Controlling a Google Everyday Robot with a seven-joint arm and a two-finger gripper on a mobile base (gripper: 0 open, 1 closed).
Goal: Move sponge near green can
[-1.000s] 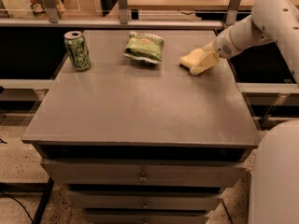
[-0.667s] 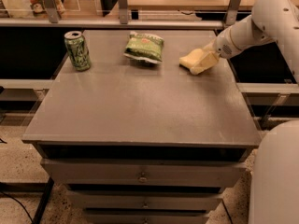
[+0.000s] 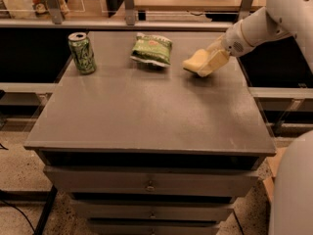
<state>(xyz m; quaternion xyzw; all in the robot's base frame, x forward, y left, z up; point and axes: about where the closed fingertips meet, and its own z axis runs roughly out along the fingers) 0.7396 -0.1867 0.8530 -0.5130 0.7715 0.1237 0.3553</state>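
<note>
A grey drawer cabinet [image 3: 146, 116] fills most of the view, and everything stands on the far half of its flat top. The robot's white arm [image 3: 274, 18] reaches in from the upper right and slants down toward the far right part of the top.

A crinkled green snack bag [image 3: 152, 49] lies flat near the middle of the far edge. The green can [image 3: 81, 53] stands upright at the far left corner, well apart from the arm. The bag sits between the can and the arm.

The sponge [image 3: 194, 62] is at the far right, just right of the bag. It is tilted, and a shadow under it suggests it is raised slightly off the top. The gripper [image 3: 209, 62] is at its right, and its cream fingers appear to be clamped on the sponge's right end.

The grasp looks made and the carry is the step in hand, with nearly the whole crossing left to do. The next move calls for a leftward sweep across the top. The path should either lift the sponge over the snack bag or pass on its near side. The sponge should come down just beside the can without tipping it.
</note>
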